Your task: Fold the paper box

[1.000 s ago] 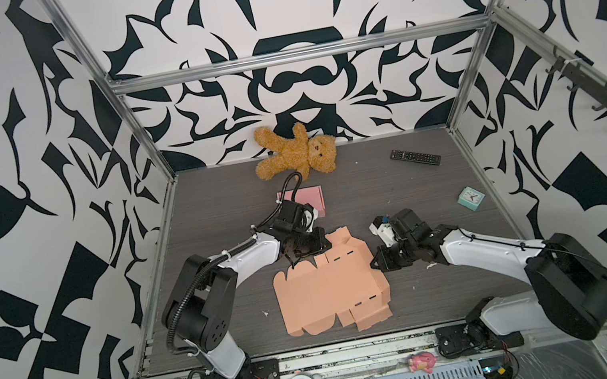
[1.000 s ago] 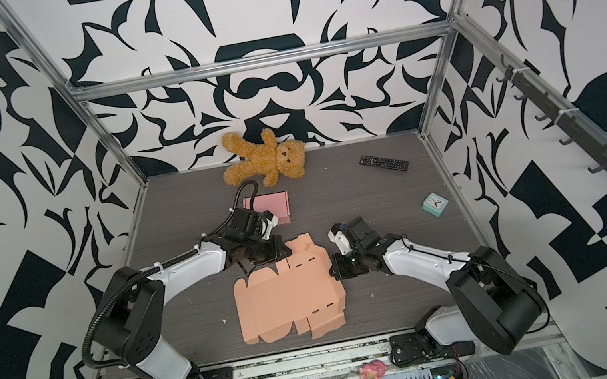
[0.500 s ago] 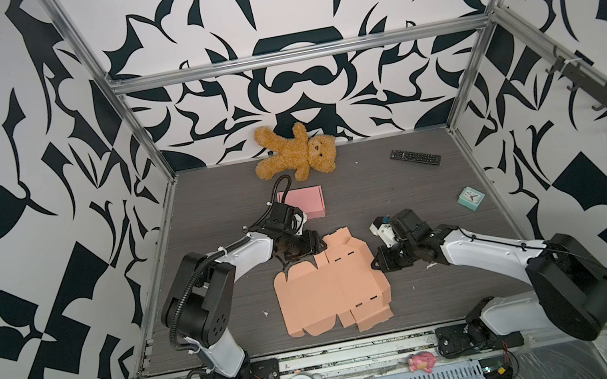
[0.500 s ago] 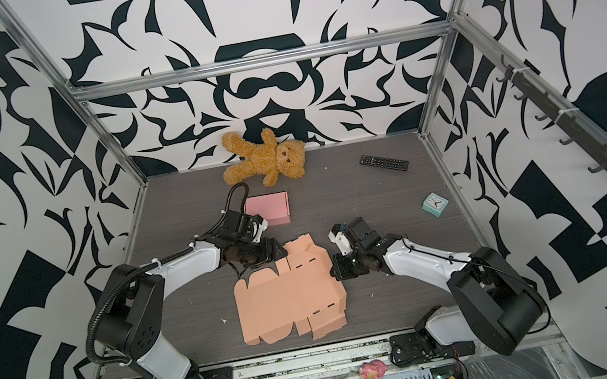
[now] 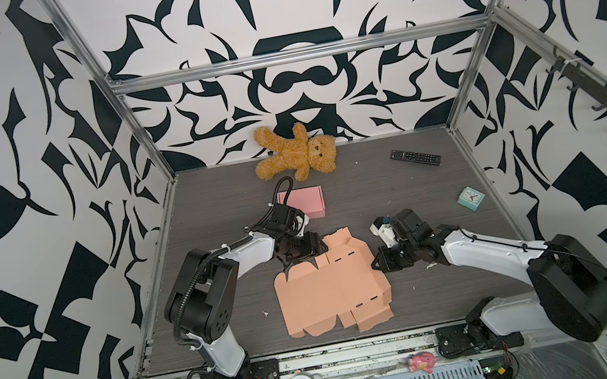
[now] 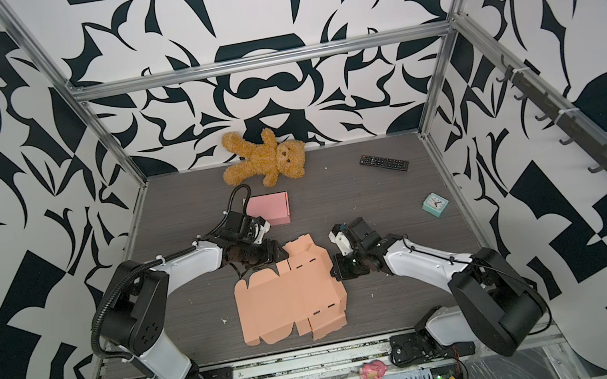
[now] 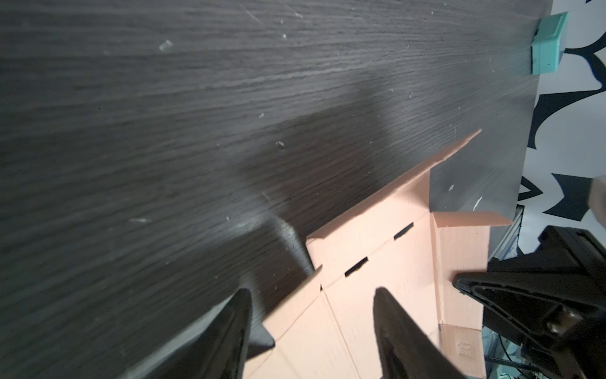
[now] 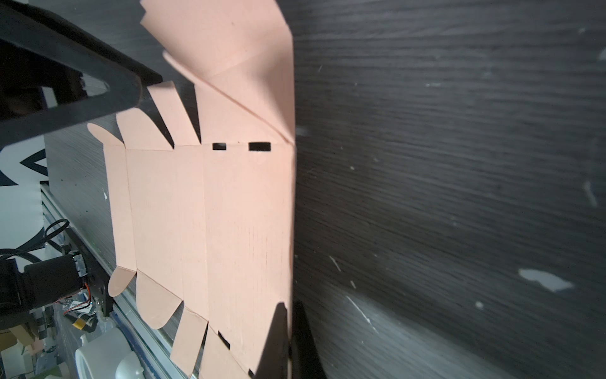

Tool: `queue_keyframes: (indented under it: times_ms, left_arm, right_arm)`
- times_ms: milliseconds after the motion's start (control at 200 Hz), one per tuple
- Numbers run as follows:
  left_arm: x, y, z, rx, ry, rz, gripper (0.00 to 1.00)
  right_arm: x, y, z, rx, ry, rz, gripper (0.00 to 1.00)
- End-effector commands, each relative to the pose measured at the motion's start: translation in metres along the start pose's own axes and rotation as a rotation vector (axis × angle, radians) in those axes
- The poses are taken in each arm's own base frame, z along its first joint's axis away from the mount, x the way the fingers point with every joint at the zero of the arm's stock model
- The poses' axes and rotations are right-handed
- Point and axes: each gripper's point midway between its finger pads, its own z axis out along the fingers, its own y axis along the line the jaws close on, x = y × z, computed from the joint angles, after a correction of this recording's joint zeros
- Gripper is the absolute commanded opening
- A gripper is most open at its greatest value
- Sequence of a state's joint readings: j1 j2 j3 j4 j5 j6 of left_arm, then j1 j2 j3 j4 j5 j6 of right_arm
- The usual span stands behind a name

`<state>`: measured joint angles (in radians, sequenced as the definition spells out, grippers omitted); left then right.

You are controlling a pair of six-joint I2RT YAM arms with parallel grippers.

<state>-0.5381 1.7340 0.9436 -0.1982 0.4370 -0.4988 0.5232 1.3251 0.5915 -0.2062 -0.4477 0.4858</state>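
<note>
A dark wood-grain bench (image 5: pixel 210 198) is enclosed by walls (image 5: pixel 7 124) printed in black and white (an aluminium frame (image 5: pixel 291 57) runs along the seams). The peach paper box (image 5: pixel 329 295), unfolded and mostly flat, is laid near the bench's front middle. Only in the left wrist view are the left fingers (image 7: pixel 229 328) seen spread apart astride a lifted far flap's edge. In the right wrist view the right fingers (image 8: pixel 278 331) are seen pressed together on the box's right edge.
</note>
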Motion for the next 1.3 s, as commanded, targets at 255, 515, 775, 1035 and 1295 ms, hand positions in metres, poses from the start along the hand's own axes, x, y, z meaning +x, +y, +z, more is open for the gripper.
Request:
queue_keyframes:
  times_ms: [255,515,775,1035,1295]
  left_arm:
    - [0.016,-0.014,-0.002,0.037,0.016,0.018,0.54]
    - [0.024,-0.024,-0.005,0.05,0.018,0.038,0.52]
    - [0.035,-0.025,-0.008,0.052,0.026,0.039,0.51]
    - [0.051,-0.031,-0.002,0.043,0.056,0.055,0.51]
    - [0.053,-0.029,-0.001,0.036,0.053,0.049,0.52]
  right_arm:
    - [-0.014,0.01,-0.009,-0.01,-0.045,-0.034,0.0]
    - [-0.015,0.009,-0.008,-0.005,-0.044,-0.031,0.0]
    - [-0.016,0.008,-0.006,-0.001,-0.037,-0.032,0.0]
    - [-0.02,0.008,-0.007,0.015,-0.034,-0.042,0.0]
    - [-0.022,0.006,-0.015,0.092,-0.017,-0.078,0.0]
